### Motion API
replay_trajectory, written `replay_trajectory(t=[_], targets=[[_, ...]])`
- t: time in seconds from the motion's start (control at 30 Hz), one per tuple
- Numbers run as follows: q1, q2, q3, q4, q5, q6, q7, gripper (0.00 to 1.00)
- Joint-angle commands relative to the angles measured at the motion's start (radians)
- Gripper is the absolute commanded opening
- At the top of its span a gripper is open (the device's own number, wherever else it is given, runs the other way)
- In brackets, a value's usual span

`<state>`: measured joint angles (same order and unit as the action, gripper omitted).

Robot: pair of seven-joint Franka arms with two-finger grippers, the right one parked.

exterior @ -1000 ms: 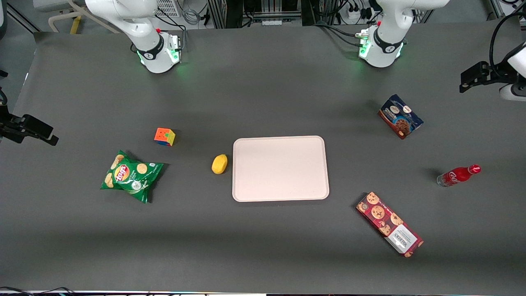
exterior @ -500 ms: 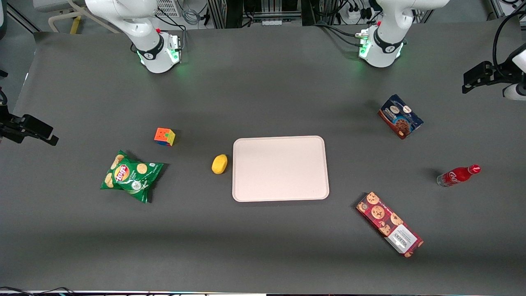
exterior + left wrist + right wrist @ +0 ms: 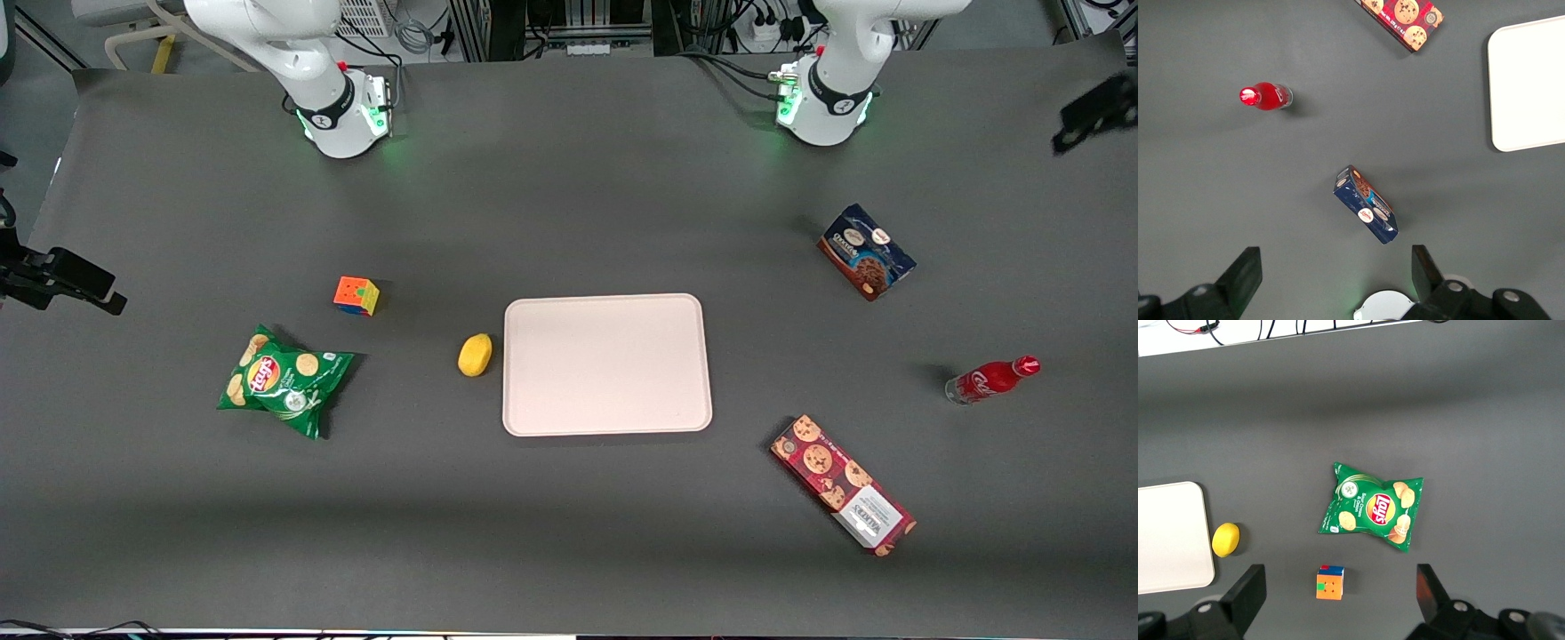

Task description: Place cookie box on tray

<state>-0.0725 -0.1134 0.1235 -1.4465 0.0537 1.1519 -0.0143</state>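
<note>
Your tray [image 3: 607, 364] lies bare mid-table. Farther back, toward the working arm's end, you see the cookie box [image 3: 866, 252]: navy, white oval logos, cookie picture, brown-red side. The gripper [image 3: 1335, 280] hovers off to the side of it, fingers spread, holding nothing.

Robotics laboratory: two arm bases [image 3: 342, 111] bolted to a table [image 3: 569, 533] with a grey mat; cable bundles [image 3: 747, 27] and equipment racks [image 3: 551, 18] line its edge, away from the gripper [image 3: 1089, 111].
</note>
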Motion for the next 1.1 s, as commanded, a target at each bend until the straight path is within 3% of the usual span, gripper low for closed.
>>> replay_trajectory(t=[0.0,0.2,0.4,0.63,0.77,1.07], targets=[[0.014,0.04,-0.018,0.026,0.014,-0.132,-0.188,1.0],[0.019,-0.027,-0.013,-0.229,0.012,0.029,-0.23,1.0],[0.022,-0.17,-0.007,-0.656,0.012,0.392,-0.253,1.0],[0.025,-0.164,-0.004,-0.968,0.0,0.77,-0.277,1.0],[0.025,-0.126,-0.002,-1.089,0.0,0.963,-0.293,1.0],[0.025,-0.055,-0.001,-1.229,0.0,1.204,-0.293,1.0]])
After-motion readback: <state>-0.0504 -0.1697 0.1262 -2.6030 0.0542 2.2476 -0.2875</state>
